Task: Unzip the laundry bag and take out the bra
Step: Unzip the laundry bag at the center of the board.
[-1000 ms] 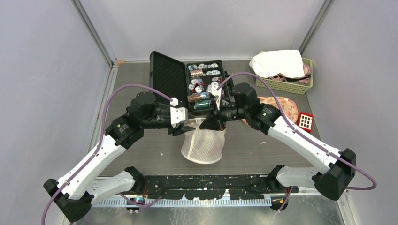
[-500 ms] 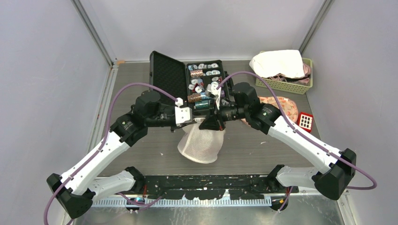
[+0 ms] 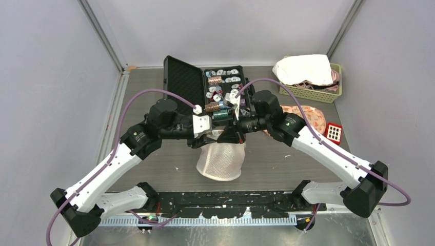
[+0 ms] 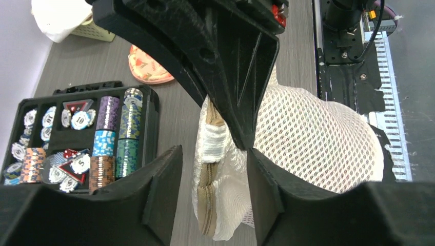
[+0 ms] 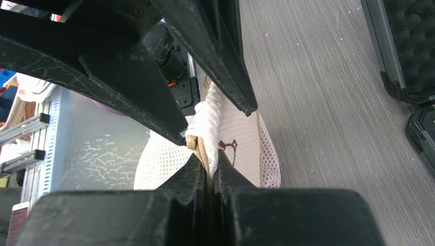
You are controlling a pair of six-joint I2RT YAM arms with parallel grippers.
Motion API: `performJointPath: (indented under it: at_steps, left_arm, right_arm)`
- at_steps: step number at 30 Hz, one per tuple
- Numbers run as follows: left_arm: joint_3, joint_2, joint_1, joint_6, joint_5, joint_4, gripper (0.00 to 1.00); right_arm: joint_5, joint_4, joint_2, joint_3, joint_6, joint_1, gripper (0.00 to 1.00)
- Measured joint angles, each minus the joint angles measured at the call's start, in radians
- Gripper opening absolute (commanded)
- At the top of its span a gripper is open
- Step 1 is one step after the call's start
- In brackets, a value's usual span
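After the left gripper [image 4: 213, 161] squeezes and lets go again, it sits open around the top of the bag [image 3: 220, 163], which the right gripper [image 5: 210, 171] holds pinched above the table [image 3: 287, 164], so the bra is likely still inside.

Chip case [image 3: 183, 84] close behind bag [image 3: 220, 161]

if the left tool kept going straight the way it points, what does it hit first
Probably the bunched top edge of the laundry bag, between the left tool's open fingers; the right tool pinches that edge just beyond. Depth is unclear.
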Motion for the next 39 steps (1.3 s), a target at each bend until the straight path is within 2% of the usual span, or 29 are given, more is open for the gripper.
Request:
performJointPath:
  at_steps: [1, 6, 7, 12, 13, 15, 16, 18, 22, 24, 25, 29, 30, 31, 34, 36, 39]
  left_arm:
    - [0.0, 0.0, -0.005, 0.0, -0.006, 0.003, 0.41]
    - [0.0, -0.002, -0.015, 0.001, -0.03, 0.011, 0.03]
    - [0.0, -0.002, -0.015, 0.01, -0.036, 0.013, 0.0]
    - [-0.001, -0.007, -0.016, 0.031, -0.035, 0.01, 0.0]
    - [-0.001, -0.008, -0.016, 0.033, -0.034, 0.008, 0.11]
    - [0.0, -0.008, -0.016, 0.034, -0.03, 0.002, 0.43]
    - [0.0, -0.008, -0.016, 0.039, -0.029, 0.001, 0.53]
    - [-0.003, -0.01, -0.017, 0.042, -0.022, -0.004, 0.54]
    - [-0.006, -0.013, -0.024, 0.06, -0.027, -0.005, 0.29]
    - [-0.006, -0.013, -0.029, 0.069, -0.036, -0.004, 0.08]
    - [-0.006, -0.013, -0.029, 0.077, -0.043, 0.0, 0.01]
    - [-0.006, -0.014, -0.03, 0.085, -0.052, 0.003, 0.0]
    - [-0.006, -0.014, -0.03, 0.084, -0.052, 0.005, 0.0]
    - [-0.006, -0.014, -0.03, 0.082, -0.052, 0.005, 0.0]
    - [-0.006, -0.013, -0.03, 0.052, -0.053, 0.003, 0.0]
    - [-0.006, -0.012, -0.029, 0.016, -0.053, -0.002, 0.0]
    - [-0.008, -0.007, -0.018, -0.056, -0.055, -0.006, 0.0]
  right_arm:
    - [0.0, 0.0, 0.002, 0.0, 0.003, 0.0, 0.01]
    - [-0.003, -0.001, 0.005, 0.0, 0.011, 0.0, 0.01]
    - [-0.003, -0.001, 0.005, 0.0, 0.012, 0.0, 0.01]
    - [-0.004, -0.004, 0.005, 0.0, 0.02, 0.0, 0.01]
    - [-0.004, -0.004, 0.005, 0.0, 0.021, 0.0, 0.01]
    - [-0.006, -0.005, 0.007, 0.001, 0.022, 0.0, 0.01]
    - [-0.008, -0.006, 0.009, 0.002, 0.023, 0.0, 0.01]
    - [-0.01, -0.005, 0.013, 0.004, 0.024, 0.0, 0.01]
    - [-0.011, -0.002, 0.016, 0.011, 0.035, 0.0, 0.01]
    - [-0.017, 0.001, 0.016, 0.013, 0.042, 0.0, 0.01]
    - [-0.023, -0.001, 0.016, 0.013, 0.049, 0.0, 0.01]
    - [-0.031, -0.004, 0.016, 0.013, 0.072, 0.0, 0.01]
    - [-0.033, -0.004, 0.016, 0.013, 0.077, 0.0, 0.04]
    - [-0.033, -0.004, 0.016, 0.013, 0.081, 0.0, 0.12]
    - [-0.03, -0.013, 0.016, 0.013, 0.087, -0.007, 0.48]
    - [-0.026, -0.031, 0.016, 0.024, 0.08, -0.024, 0.54]
    - [-0.014, -0.057, 0.007, 0.053, 0.064, -0.077, 0.55]
